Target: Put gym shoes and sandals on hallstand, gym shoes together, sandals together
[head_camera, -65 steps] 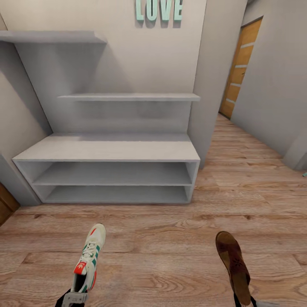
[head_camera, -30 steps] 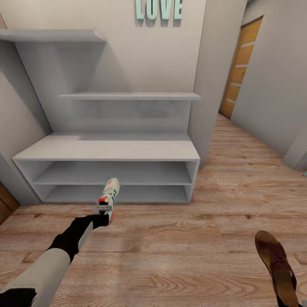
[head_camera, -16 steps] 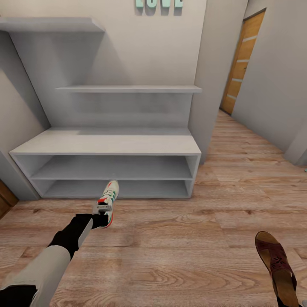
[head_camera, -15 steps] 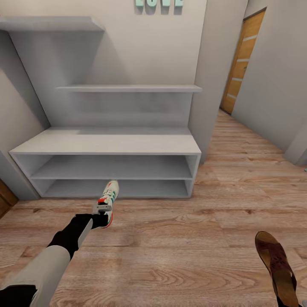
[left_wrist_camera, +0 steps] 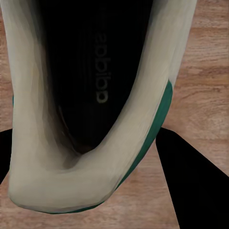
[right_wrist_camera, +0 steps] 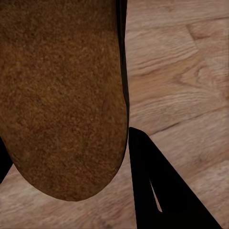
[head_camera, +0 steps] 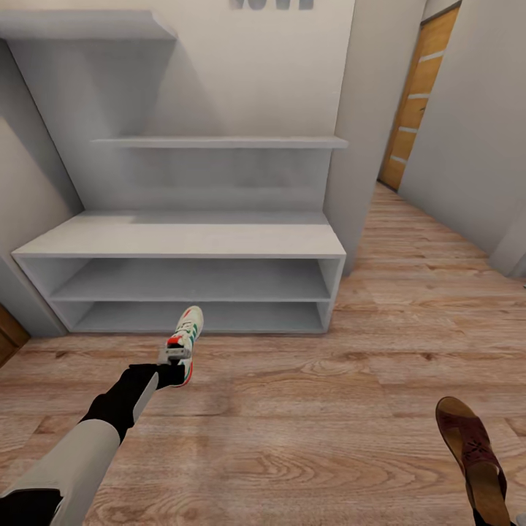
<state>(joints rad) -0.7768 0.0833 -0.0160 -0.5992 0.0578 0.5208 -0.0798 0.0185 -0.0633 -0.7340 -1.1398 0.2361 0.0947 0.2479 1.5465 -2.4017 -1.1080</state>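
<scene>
The left arm reaches forward over the floor point(head_camera: 307, 409), and its pincer point(head_camera: 174, 359) is closed on the heel of a sneaker point(head_camera: 186, 337). The sneaker hangs above the planks just in front of the rack point(head_camera: 183, 241), toe pointing toward the lowest shelf opening. In the left wrist view the sneaker point(left_wrist_camera: 90, 100) shows from the heel end, its dark inside and pale collar close up, with a black finger point(left_wrist_camera: 191, 186) beside it and wood floor behind.

At the lower right of the head view, the right pincer holds a sandal point(head_camera: 471, 456) by its heel end, toe pointing forward, well apart from the rack. The right wrist view has the sandal's brown sole point(right_wrist_camera: 62, 95) against a black finger point(right_wrist_camera: 157, 191), closed on it, over the floor.

The rack's bench top and shelves carry nothing.
</scene>
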